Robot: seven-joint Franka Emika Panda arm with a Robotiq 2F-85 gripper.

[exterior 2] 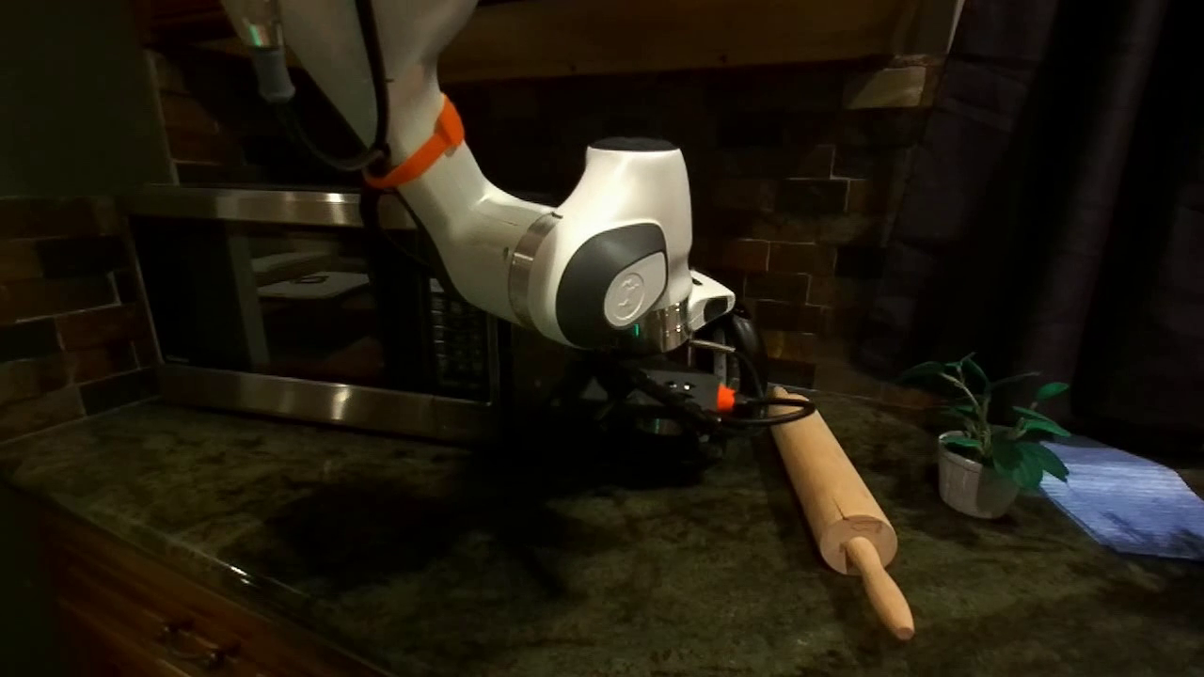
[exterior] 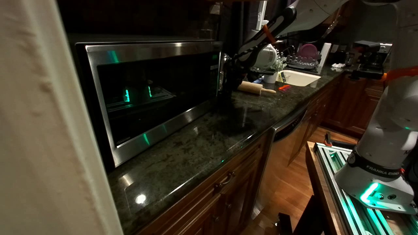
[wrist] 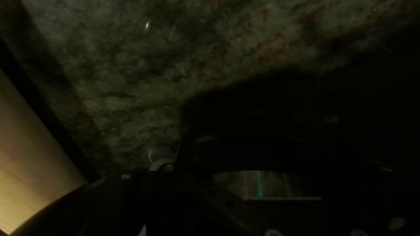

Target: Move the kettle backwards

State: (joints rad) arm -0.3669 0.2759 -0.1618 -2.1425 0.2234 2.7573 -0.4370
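In near-darkness, with hand (exterior: 233, 77) apart or together, cannot tell which; swinging wide, could clip rolling pin (exterior 2: 832, 480) or tip obscured kettle.

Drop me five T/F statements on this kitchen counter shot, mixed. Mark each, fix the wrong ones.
1. The black, stainless-steel-framed microwave is shut. True.
2. The green-leaved plant in a small white pot stands on the microwave. False: it stands on the dark green stone countertop, beside the pale blue cloth.
3. The light-brown wooden rolling pin lies on the countertop. True.
4. The dark gripper is gripping the rolling pin. False: it is between the microwave and the rolling pin, too dark to tell what it holds, if anything.
5. An orange band wraps the white robot arm. True.
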